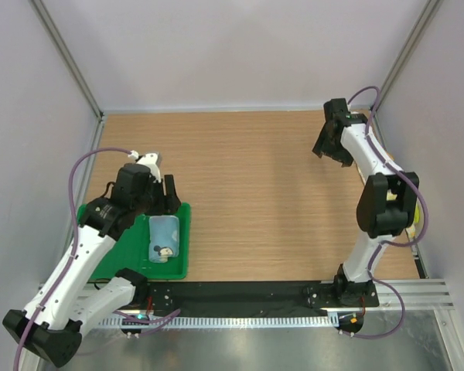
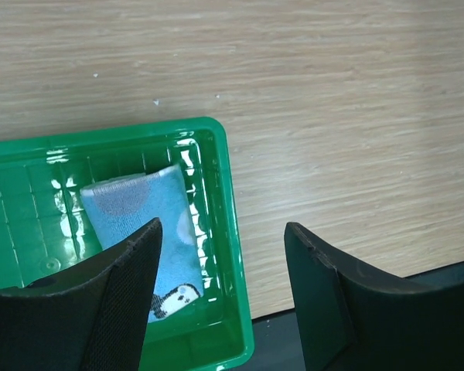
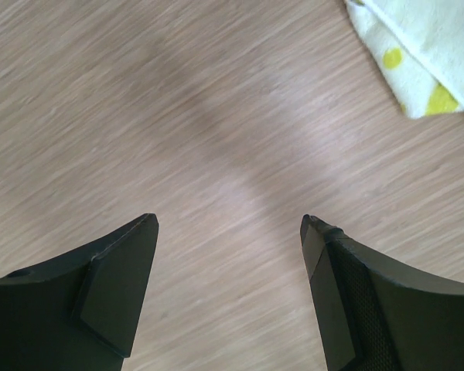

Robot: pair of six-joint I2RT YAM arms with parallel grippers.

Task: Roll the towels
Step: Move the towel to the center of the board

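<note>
The light blue towel (image 1: 164, 238) lies folded in the right part of the green tray (image 1: 112, 255). In the left wrist view the towel (image 2: 147, 209) shows a pale dot and a small cartoon print. My left gripper (image 1: 164, 202) is open and empty just above the tray's far right corner; its jaws (image 2: 223, 226) straddle the tray's right rim (image 2: 230, 232). My right gripper (image 1: 332, 157) is open and empty above bare table at the far right (image 3: 230, 219). A corner of the yellow-cream towel (image 3: 425, 46) shows at that view's top right; it is mostly hidden behind the right arm (image 1: 414, 220).
The tray sits at the table's near left, beside the left arm. White walls with metal posts close the table in on three sides. A black strip and a metal rail run along the near edge (image 1: 240, 297).
</note>
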